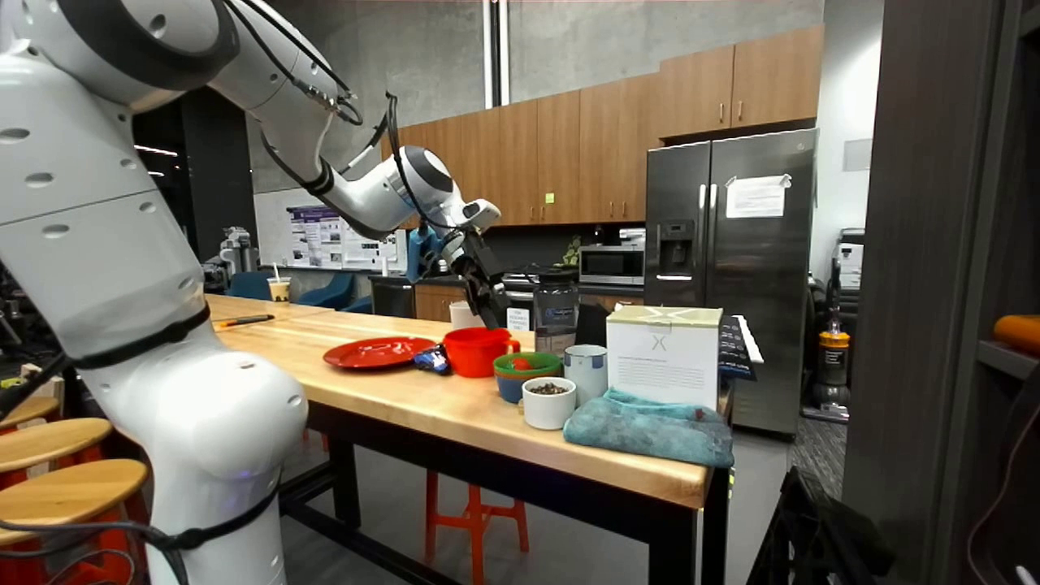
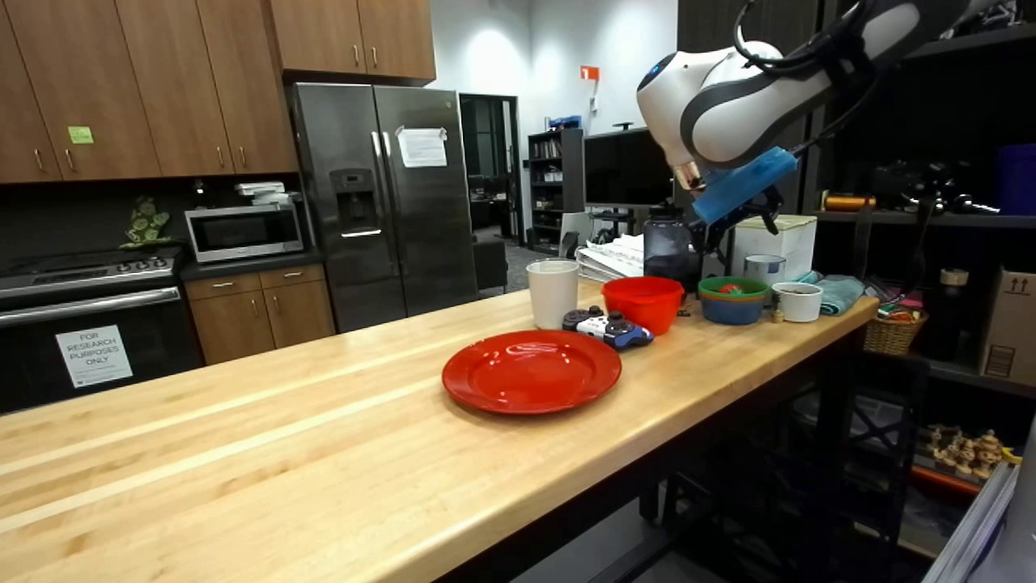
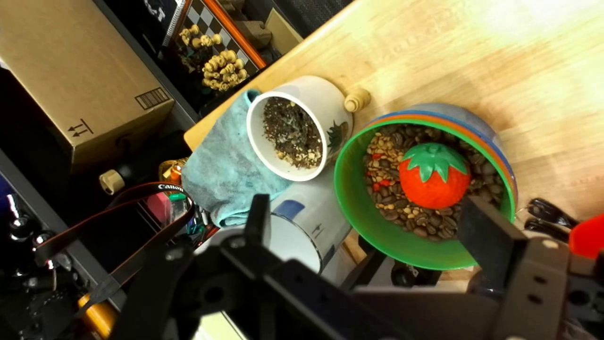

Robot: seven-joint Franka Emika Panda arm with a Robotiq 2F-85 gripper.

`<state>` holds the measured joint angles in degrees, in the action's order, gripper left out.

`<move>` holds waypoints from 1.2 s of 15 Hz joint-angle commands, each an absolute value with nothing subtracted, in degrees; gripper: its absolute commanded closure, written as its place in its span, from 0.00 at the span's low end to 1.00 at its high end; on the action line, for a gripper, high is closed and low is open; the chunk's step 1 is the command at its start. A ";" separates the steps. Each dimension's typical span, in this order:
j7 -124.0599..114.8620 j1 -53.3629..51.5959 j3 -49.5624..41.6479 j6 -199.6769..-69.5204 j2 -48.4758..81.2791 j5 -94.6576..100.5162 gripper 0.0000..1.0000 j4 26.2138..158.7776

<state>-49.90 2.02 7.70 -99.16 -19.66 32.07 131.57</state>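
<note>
2 jaws of the gripper (image 3: 373,226) stand wide apart over the worktop (image 3: 542,85), near the green bowl (image 3: 351,193). That bowl, holding coffee beans (image 3: 432,224) and a red tomato (image 3: 432,189), sits close to the worktop's end; the white cup (image 3: 330,108) stands between it and the teal towel (image 3: 226,165) at the corner.

The tomato (image 3: 434,182), red with a green leafy top, lies on dark and tan beans (image 3: 391,213) inside the upright green bowl (image 3: 394,244), uppermost of a nested stack (image 2: 732,313) on the tabletop (image 3: 552,156).
</note>
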 commanded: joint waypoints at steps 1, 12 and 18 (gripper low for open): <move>-53.95 2.58 7.33 -101.52 -19.53 33.94 0.00 132.41; -64.14 2.53 6.42 -105.34 -17.69 38.56 0.00 135.10; -67.16 2.27 6.35 -109.66 -16.38 38.42 0.00 135.02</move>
<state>-65.47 2.60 7.10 -107.50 -17.03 37.87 135.08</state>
